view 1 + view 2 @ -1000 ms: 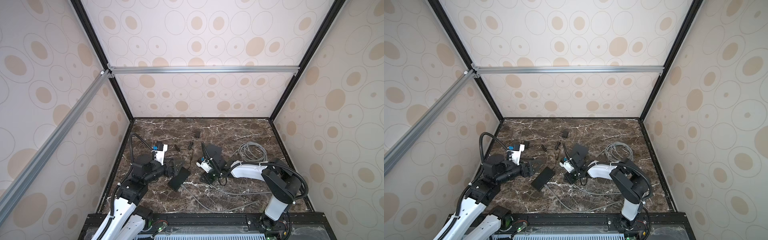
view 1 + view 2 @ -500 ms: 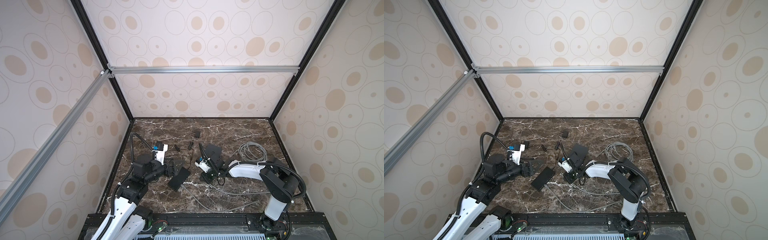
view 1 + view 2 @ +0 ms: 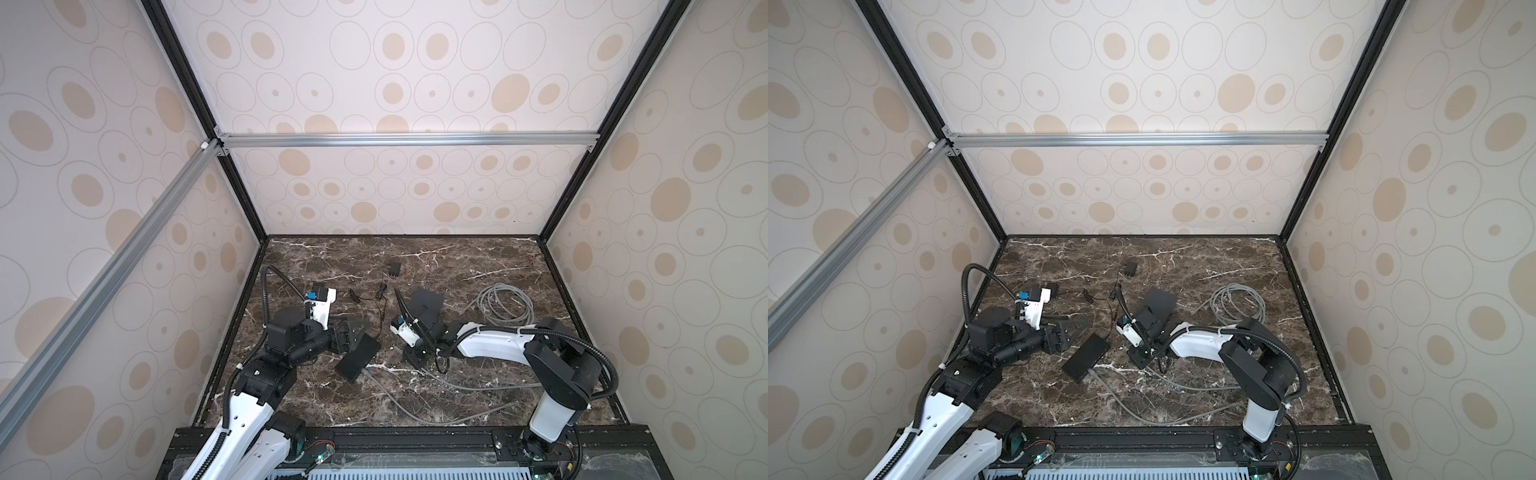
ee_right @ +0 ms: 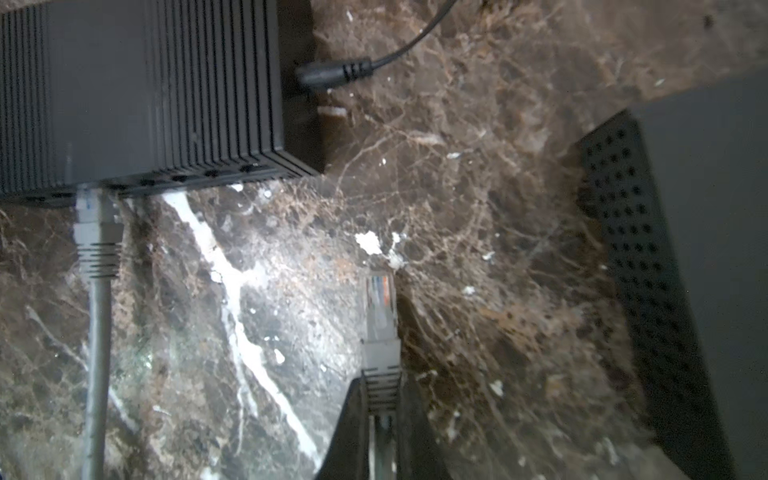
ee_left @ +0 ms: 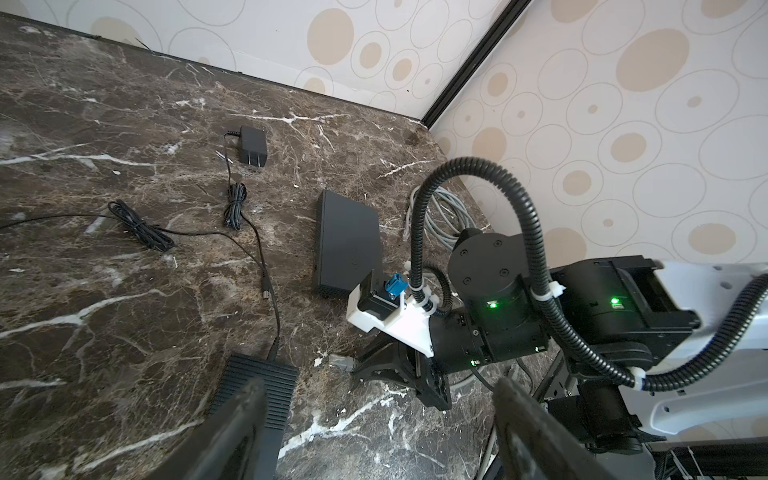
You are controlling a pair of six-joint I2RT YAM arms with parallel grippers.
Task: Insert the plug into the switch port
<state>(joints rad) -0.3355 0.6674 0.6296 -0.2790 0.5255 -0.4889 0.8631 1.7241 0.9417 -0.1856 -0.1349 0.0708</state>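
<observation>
Right wrist view shows right gripper clamped on plug; left gripper spread apart.

Both arms share one build: glossy white shells on the long links and matt black housings at the joints. The left arm and the right arm each carry a black corrugated hose along the outside, fastened with white cable ties. On the right arm, a round black cap shows four small screws, and two green lights glow on the black housings. A white printed bracket at its wrist holds a small black camera with a blue connector. The left arm's fingers are black, flat and rough-surfaced.
</observation>
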